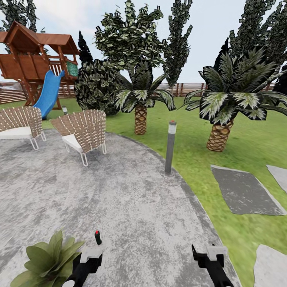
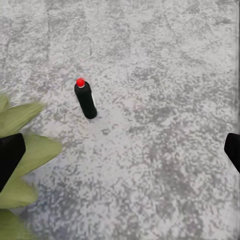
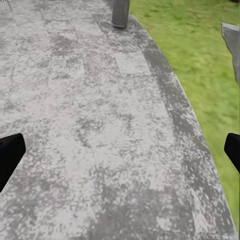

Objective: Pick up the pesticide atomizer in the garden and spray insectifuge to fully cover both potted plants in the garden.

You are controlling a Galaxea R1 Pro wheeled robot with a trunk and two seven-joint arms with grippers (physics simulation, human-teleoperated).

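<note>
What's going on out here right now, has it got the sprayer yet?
Not yet. The pesticide atomizer stands upright on the grey paved circle, untouched, just ahead of the left end effector, whose fingers are spread wide in its wrist view. One potted plant sits beside that arm, and no whitish specks are visible on its leaves. The right end effector is also open and empty, over bare paving near the lawn.

Potted plant [image 1: 50, 261] (lower leaves) cut off
</note>
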